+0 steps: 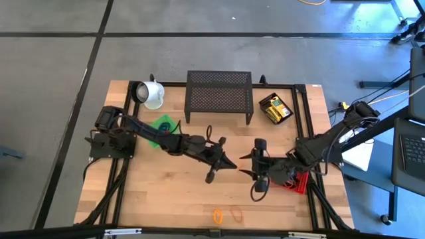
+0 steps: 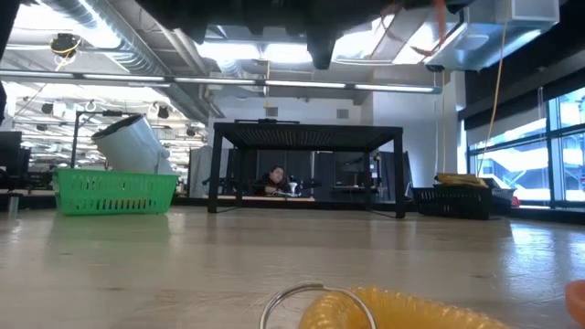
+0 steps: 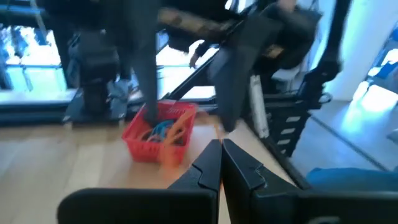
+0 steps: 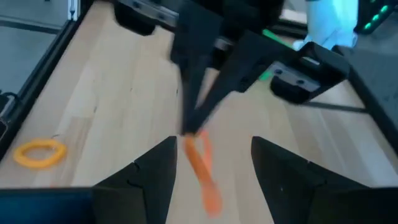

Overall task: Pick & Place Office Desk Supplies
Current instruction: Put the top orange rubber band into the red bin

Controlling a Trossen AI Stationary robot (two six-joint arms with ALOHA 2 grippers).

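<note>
Mid-table, left gripper [image 1: 229,165] is clamped on an orange loop [image 4: 202,163], held up facing the right gripper [image 1: 247,164], whose fingers stand apart. More loops sit in red basket [image 3: 157,132] & at front edge [image 1: 218,215].

no readable text or labels

My two arms are matte black, jointed, with dark cables trailing along them. My left end effector [image 1: 224,164] and right end effector [image 1: 247,164] each end in two tapered, wedge-shaped black fingers.
</note>
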